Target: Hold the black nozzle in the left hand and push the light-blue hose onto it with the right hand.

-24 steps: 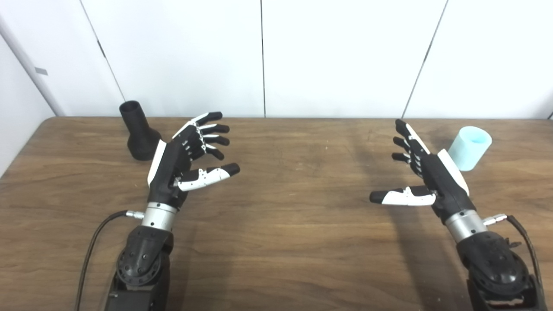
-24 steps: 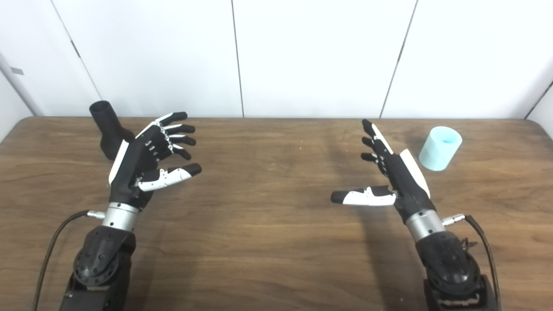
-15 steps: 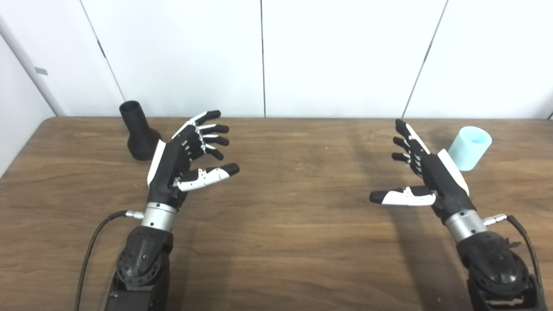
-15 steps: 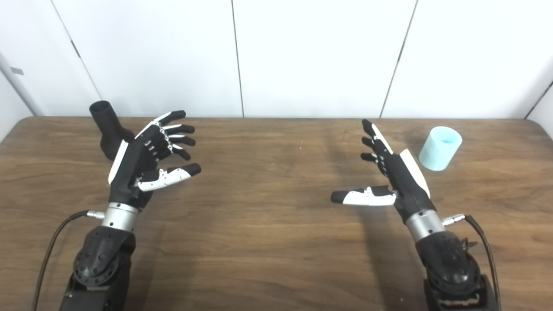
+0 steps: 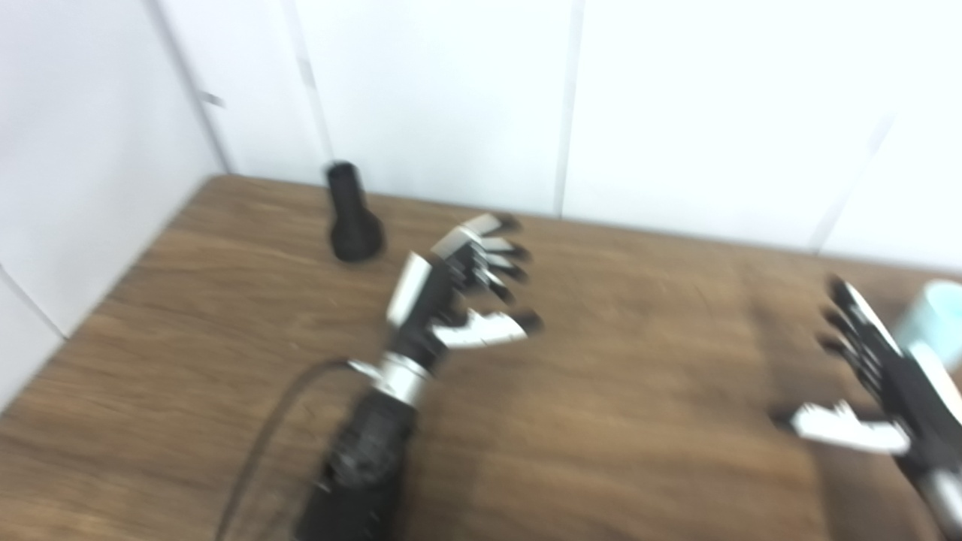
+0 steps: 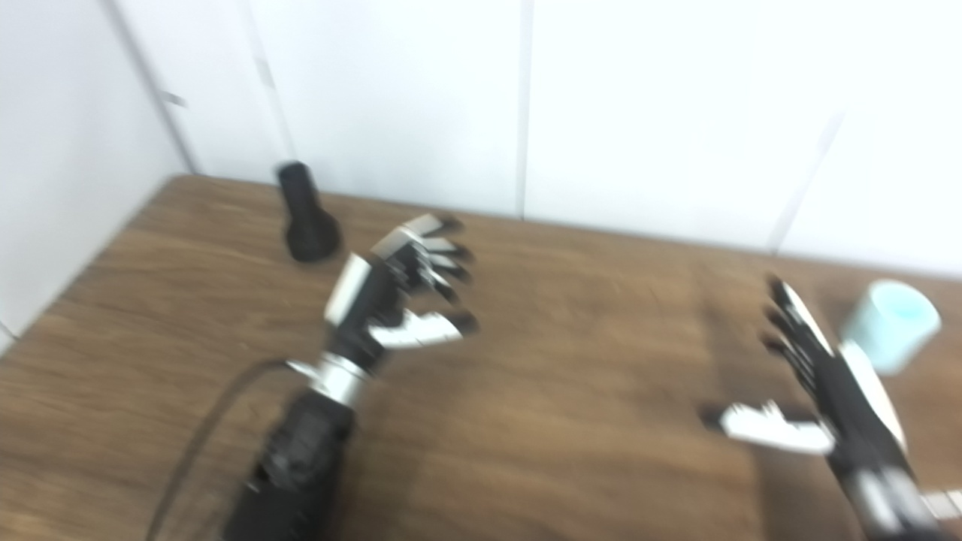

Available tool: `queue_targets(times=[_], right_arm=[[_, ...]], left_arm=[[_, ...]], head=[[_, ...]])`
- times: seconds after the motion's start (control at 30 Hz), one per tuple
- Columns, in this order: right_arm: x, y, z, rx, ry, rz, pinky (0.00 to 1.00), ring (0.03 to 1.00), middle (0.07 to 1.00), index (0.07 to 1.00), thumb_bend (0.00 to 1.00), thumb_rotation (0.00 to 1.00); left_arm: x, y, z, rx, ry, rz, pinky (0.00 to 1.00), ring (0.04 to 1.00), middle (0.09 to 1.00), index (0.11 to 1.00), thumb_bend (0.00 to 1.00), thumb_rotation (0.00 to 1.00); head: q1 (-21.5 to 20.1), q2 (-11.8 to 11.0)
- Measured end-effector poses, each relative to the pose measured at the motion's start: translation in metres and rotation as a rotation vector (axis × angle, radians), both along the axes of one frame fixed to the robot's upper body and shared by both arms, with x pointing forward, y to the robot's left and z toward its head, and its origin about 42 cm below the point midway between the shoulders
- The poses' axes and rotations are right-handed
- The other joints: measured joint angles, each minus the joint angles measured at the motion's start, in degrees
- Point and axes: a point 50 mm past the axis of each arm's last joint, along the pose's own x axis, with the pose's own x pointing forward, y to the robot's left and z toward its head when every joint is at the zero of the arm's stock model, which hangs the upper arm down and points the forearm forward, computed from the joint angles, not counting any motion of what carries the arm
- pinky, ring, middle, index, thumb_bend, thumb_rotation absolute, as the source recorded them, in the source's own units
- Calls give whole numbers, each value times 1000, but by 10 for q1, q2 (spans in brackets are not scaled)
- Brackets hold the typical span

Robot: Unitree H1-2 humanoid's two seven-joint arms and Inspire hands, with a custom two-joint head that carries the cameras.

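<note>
Both head views are smeared with motion blur and tilted, so edges read soft and fine detail is lost. Brown wood-grain bench [image 6: 571, 421] fills the lower part of each view, with white wall panels [image 6: 661, 113] behind it and a white side wall at the far left. Black nozzle [image 6: 304, 218] stands upright near the bench's far left corner, narrow neck up and wider flared base down on the wood, with nothing touching it. Left robot hand [image 6: 391, 297] hangs above the bench, to the right of the nozzle and nearer the camera, clearly apart from it; its fingers [image 6: 436, 252] are spread and slightly curled, pointing right and away, the thumb [image 6: 425, 328] set out below them, and nothing lies in the palm. A dark cable [image 6: 203, 443] loops from the left wrist down toward the lower edge. Light-blue hose [image 6: 890, 324], a short pale cylinder with its open end up, stands at the far right of the bench; in the left eye view it is cut by the picture's right edge. Right robot hand [image 6: 827, 387] hangs just in front and left of the hose, fingers straight and a little apart, pointing away from the camera, thumb [image 6: 766, 428] stretched out leftward, holding nothing. Whether the back of this hand touches the hose cannot be told through the blur. Nozzle and hose stand well apart, at opposite ends of the bench.
</note>
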Motion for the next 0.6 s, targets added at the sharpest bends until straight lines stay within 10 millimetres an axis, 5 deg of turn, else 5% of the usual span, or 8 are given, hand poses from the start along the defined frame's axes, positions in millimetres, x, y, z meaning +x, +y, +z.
queue_targets(times=[0.13, 0.3, 0.47, 0.6], right_arm=[[3, -2, -15, 14, 23, 2, 871, 967, 1000, 985, 939, 232], [7, 1, -11, 23, -10, 17, 871, 966, 1000, 984, 943, 221], [12, 1, -11, 33, -16, 20, 856, 955, 1000, 984, 940, 211], [12, 0, -12, 36, -12, 18, 842, 947, 1000, 980, 944, 213]], left_arm=[[0, 1, -2, 5, -15, -4, 443, 602, 655, 723, 850, 143], [1, 6, -3, 83, -39, 41, 474, 608, 657, 707, 881, 186], [0, 11, 8, 298, -149, 124, 484, 625, 672, 703, 878, 216], [-1, 33, 31, 425, -221, 169, 522, 654, 703, 725, 863, 222]], head=[[8, -23], [17, -33], [15, -38], [17, -40]])
